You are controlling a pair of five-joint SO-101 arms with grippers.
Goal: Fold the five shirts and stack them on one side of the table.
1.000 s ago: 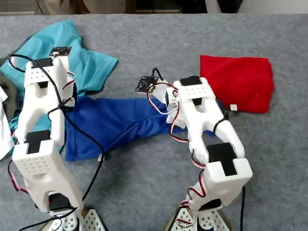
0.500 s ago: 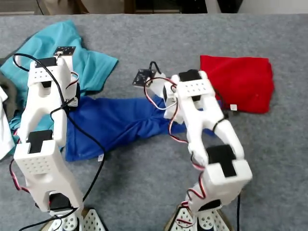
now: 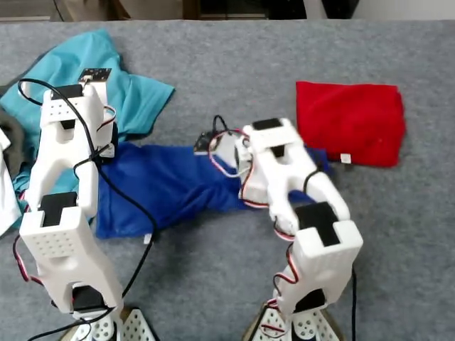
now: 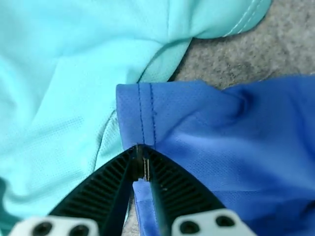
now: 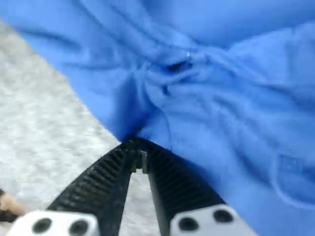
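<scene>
Pinched shut on the stitched hem of the royal-blue mesh-knit shirt (image 4: 221, 147), the left claw (image 4: 141, 166) is seen with no gap between its ribbed black jaws. The right claw (image 5: 141, 162) is likewise closed on a bunched fold of the same shirt, which is stretched and twisted across the grey felt-like table (image 3: 213, 64) between the arms. One red shirt (image 3: 350, 131), folded into a neat rectangle, is set beside the right arm. A crumpled teal shirt (image 3: 128, 92) and a white garment (image 3: 6, 192) are left unfolded, so roughly one of five is judged done.
</scene>
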